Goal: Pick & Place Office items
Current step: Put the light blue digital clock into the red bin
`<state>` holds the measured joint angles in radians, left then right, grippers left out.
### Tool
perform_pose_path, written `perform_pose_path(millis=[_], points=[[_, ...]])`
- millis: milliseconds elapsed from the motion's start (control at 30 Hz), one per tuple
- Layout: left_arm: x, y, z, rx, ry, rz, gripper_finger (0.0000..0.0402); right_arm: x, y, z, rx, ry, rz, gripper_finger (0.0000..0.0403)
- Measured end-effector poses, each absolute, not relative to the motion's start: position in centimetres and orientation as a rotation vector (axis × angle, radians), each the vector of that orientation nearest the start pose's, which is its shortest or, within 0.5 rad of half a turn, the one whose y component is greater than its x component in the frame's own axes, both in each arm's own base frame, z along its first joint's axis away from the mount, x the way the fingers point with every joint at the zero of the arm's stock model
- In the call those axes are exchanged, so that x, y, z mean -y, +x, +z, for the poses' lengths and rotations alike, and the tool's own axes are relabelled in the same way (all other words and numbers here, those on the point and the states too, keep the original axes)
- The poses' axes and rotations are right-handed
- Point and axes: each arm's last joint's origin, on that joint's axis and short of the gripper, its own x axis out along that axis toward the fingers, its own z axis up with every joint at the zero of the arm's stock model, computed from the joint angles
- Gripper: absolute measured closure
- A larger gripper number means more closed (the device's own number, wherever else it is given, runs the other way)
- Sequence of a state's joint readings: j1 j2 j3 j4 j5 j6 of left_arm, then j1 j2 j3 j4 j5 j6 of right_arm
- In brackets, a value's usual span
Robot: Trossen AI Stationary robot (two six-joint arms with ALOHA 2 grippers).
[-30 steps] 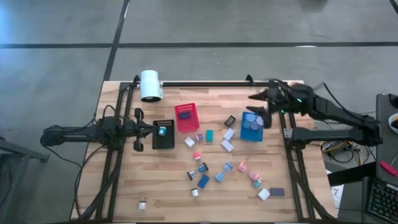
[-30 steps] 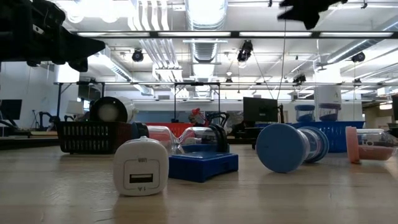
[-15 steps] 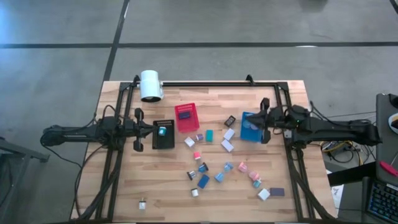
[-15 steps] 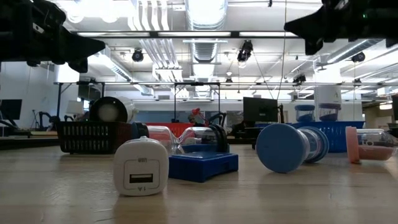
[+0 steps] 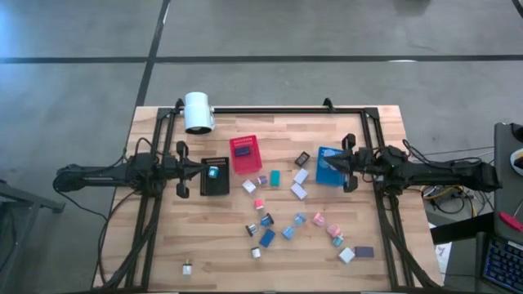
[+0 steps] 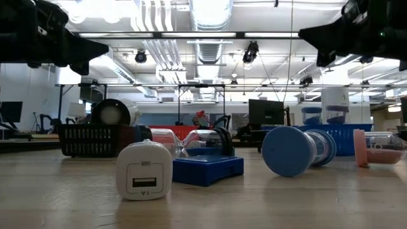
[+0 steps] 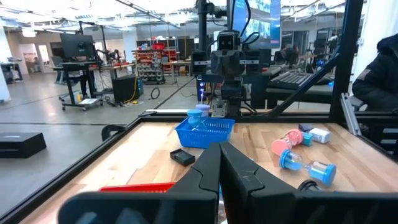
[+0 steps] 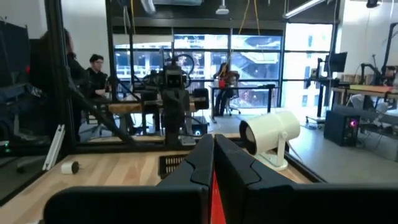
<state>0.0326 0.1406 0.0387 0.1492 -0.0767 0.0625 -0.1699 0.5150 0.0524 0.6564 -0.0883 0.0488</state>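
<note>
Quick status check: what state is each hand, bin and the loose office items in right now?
Left hand: shut, empty, beside the black bin.
Right hand: shut, empty, over the blue bin's edge.
Black bin: upright, holds one teal piece.
Red bin: upright, holds one dark piece.
Blue bin: upright.
Office items: scattered loose on the table.

- Three slotted bins on the worktop: one red bin, one blue bin, one black bin.
- One white cylinder, at the far left.
- Roughly twenty small office items, loose.
- Two arms.
</note>
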Motion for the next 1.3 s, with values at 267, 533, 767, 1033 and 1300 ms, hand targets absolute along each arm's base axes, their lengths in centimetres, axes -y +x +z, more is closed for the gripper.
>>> perform_pose_path(millis=[267, 533, 767, 1033, 1300], points=[[-0.6, 10.4, 18.2, 0.031, 0.081, 0.114, 0.0394, 1.9, 12.6, 18.4, 0.164, 0.023, -0.077, 0.0394], [-0.9, 10.5, 17.7, 0.004, 0.029, 0.212, 0.0394, 2.0, 12.6, 18.0, 0.126, 0.029, -0.064, 0.0394], [-1.0, 11.6, 20.6, -0.017, -0.081, 0.266, 0.0399, 2.0, 12.6, 18.3, 0.16, 0.024, -0.066, 0.0394], [-1.3, 18.5, 26.7, -0.282, -0.034, 0.273, 0.04, 2.0, 12.5, 18.6, 0.19, 0.024, -0.066, 0.0394], [-2.0, 29.7, 30.0, -0.625, 0.128, 0.246, 0.0377, 2.0, 12.5, 18.6, 0.188, 0.024, -0.065, 0.0394]])
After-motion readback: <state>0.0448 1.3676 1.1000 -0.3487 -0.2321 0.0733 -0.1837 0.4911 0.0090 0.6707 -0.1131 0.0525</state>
